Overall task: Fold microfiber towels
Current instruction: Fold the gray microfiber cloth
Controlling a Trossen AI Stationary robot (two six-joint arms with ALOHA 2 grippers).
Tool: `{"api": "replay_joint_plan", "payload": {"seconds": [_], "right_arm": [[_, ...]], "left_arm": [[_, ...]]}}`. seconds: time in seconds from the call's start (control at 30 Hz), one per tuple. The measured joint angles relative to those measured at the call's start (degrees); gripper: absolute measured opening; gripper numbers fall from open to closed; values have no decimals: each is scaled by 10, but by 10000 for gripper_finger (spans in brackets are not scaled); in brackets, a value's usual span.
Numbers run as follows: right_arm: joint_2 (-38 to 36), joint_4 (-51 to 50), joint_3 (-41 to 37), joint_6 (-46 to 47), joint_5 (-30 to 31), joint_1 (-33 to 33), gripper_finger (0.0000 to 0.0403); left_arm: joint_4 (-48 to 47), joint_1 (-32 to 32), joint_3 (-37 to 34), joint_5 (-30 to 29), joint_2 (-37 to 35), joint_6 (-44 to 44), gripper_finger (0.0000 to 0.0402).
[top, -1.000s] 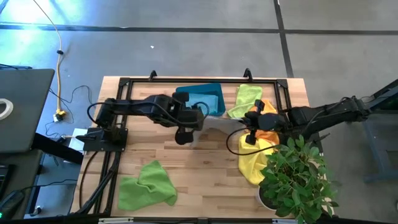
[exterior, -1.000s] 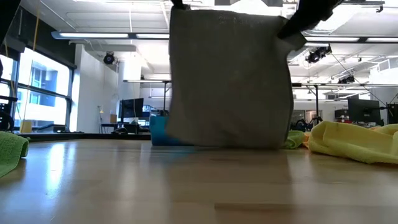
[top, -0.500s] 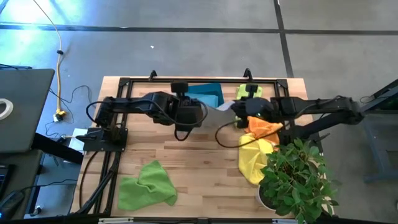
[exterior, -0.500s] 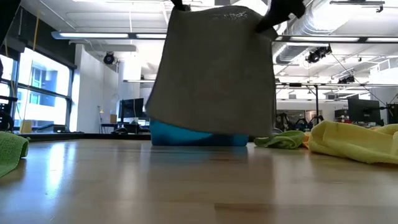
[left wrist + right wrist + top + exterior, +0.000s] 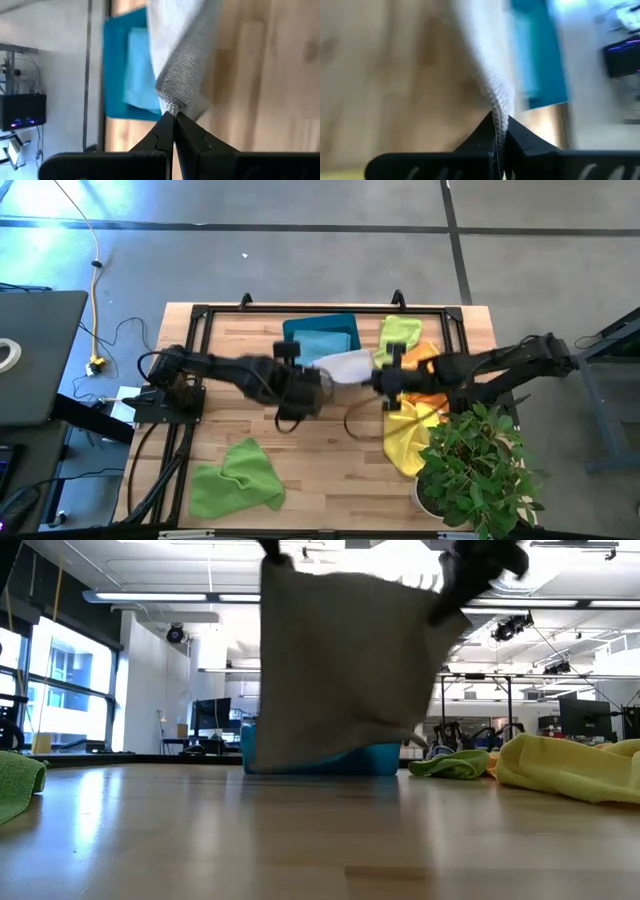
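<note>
A grey microfiber towel hangs spread between my two grippers above the table's middle. My left gripper is shut on its left top corner and my right gripper on its right top corner. Its lower part trails toward the far edge, in front of the teal bin. I cannot tell whether the bottom edge touches the table. A lime green towel lies crumpled at the near left. Lime green, orange and yellow towels lie at the right. My left gripper pinches the grey towel's top corner between its two fingertips, slanting down from the table's left. The towel hangs below. My right gripper pinches the other top corner between its fingertips, slanting down from the table's right. The top edge runs nearly straight between the two holds.
A potted plant stands at the near right corner, close to my right arm. A black frame runs along the far and left sides of the table. Bare wood lies near the front middle.
Both grippers went toward the far edge, then came back toward the near edge and closer together, still shut on the towel. The towel's bottom edge came up from the table and swung toward the far side, so the cloth now hangs slanted.
</note>
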Motion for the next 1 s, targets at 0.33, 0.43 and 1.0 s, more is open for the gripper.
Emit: {"api": "replay_joint_plan", "payload": {"seconds": [0.33, 0.43, 1.0], "right_arm": [[77, 114, -115, 134, -88, 112, 0], [111, 143, -121, 165, -130, 135, 0], [188, 168, -66, 185, -277, 183, 0]], "left_arm": [[289, -100, -248, 127, 2, -73, 0], [390, -123, -294, 199, 11, -76, 0], [443, -126, -309, 396, 21, -65, 0]]}}
